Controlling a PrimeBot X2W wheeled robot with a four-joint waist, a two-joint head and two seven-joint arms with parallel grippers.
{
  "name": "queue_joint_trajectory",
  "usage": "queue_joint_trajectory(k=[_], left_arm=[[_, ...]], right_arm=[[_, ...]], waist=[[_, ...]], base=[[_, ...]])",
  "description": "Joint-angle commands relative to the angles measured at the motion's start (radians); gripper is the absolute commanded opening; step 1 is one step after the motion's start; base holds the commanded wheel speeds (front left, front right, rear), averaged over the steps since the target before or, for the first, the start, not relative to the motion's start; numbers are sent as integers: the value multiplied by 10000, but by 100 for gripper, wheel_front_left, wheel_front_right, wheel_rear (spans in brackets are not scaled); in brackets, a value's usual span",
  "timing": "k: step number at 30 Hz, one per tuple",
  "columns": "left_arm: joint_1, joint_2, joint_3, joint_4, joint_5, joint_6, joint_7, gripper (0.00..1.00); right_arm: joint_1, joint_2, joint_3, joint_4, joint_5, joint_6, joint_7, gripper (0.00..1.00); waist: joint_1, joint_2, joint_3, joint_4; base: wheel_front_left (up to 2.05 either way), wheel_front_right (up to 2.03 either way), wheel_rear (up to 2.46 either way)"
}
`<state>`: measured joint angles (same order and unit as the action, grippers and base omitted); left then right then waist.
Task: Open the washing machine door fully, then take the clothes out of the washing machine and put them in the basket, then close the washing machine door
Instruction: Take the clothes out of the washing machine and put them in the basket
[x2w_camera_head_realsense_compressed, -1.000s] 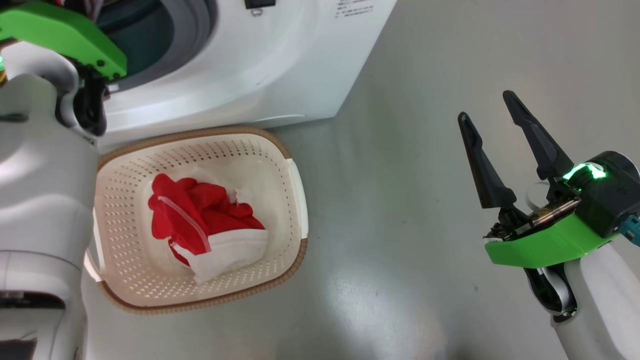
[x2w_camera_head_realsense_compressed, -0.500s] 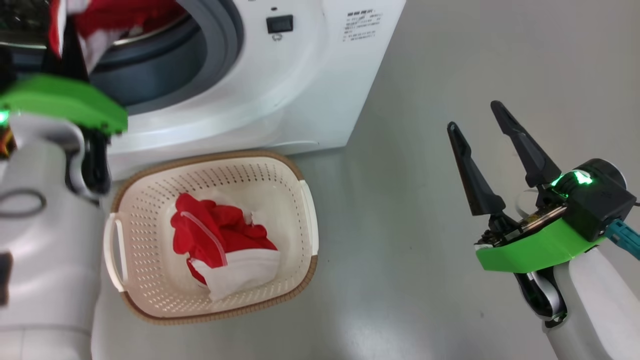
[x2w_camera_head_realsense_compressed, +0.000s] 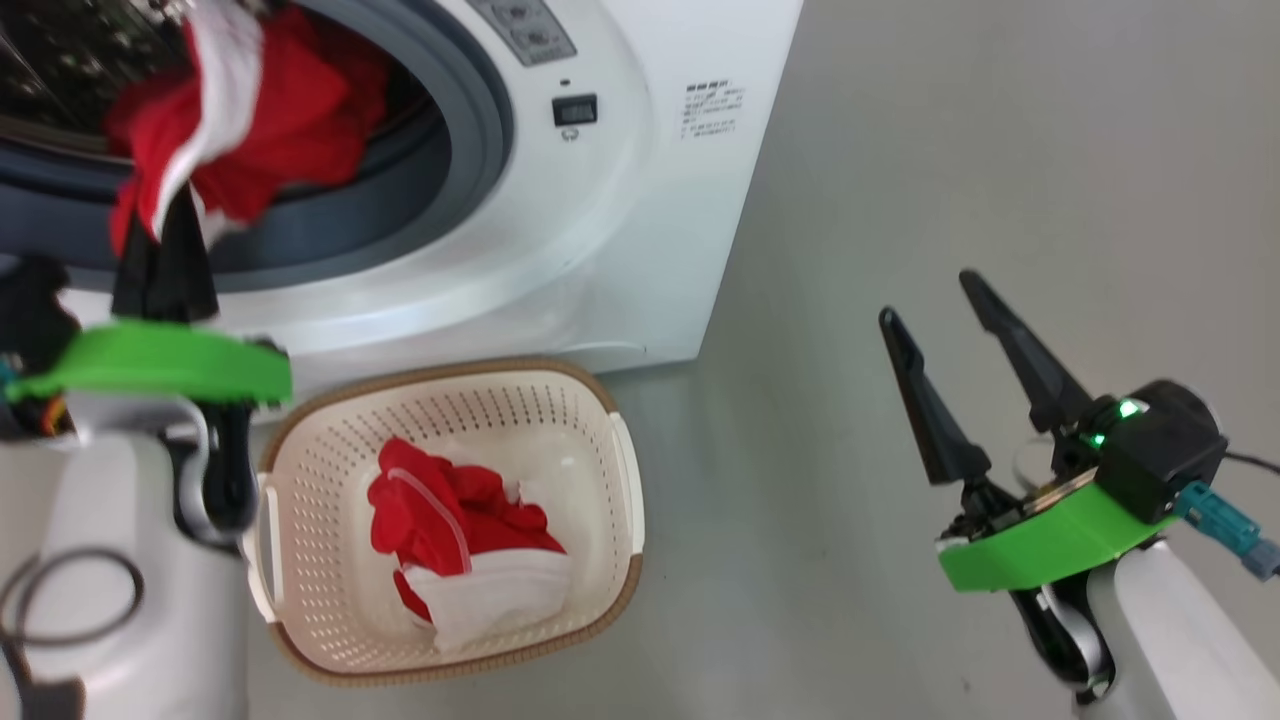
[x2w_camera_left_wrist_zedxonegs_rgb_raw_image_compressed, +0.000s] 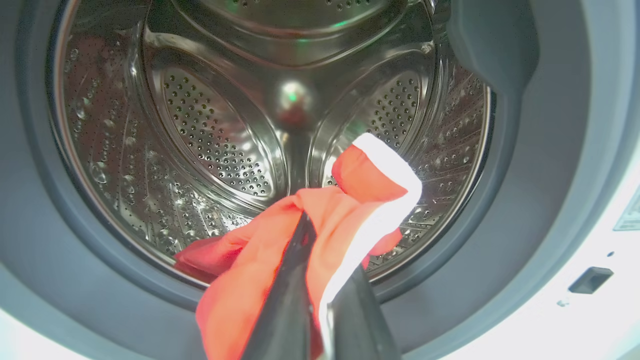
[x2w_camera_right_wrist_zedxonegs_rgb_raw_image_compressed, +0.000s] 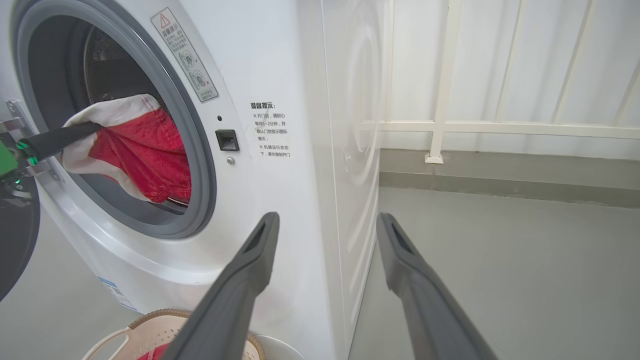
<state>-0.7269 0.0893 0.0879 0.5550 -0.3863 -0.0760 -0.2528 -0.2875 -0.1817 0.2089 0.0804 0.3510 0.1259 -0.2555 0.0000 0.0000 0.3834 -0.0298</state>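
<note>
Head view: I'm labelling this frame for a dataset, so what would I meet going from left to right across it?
From the left: left gripper shut on a red garment → basket holding more red clothes → right gripper, open.

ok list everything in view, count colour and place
washer: one, white with a grey gasket, behind the basket
drum: one, perforated steel, inside the washer
door: one, black rim edge, probably swung open on the robot's left of the mouth
held garment: one, red with a white band, at the washer mouth
basket: one, cream with a brown rim, on the floor before the washer
basket clothes: one heap, red and white, piece count unclear, in the basket
labels: several, on the washer front
railing: one, white, beyond the washer
floor: grey
left gripper: black fingers shut on the held garment
right gripper: black fingers open, over the floor
</note>
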Motion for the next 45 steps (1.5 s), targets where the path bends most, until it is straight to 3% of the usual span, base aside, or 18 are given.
queue_joint_trajectory(k=[1,12,24,38,45], left_arm=[[556,247,398,-620,177,-116,-89,0],[2697,-59,493,-2462,435,-398,-89,0],[4407,-205,424,-4022,441,-375,-89,0],[5602,-270,144,-5812,73,-161,376,0],[5839,-332,-359,-5570,-127,8,476,0]], right_arm=[[301,44,205,-138,-5,48,-63,100],[790,184,292,178,-32,48,-63,100],[1248,318,272,360,-62,48,-63,100],[1455,427,137,253,-105,48,-63,100],[1311,440,100,128,-70,48,-63,100]], waist=[[0,0,-470,-27],[0,0,-1511,-151],[0,0,-2302,-151],[0,0,-2475,-61],[0,0,-2030,-77]], base=[[0,0,0],[0,0,0],[0,0,0],[0,0,0],[0,0,0]])
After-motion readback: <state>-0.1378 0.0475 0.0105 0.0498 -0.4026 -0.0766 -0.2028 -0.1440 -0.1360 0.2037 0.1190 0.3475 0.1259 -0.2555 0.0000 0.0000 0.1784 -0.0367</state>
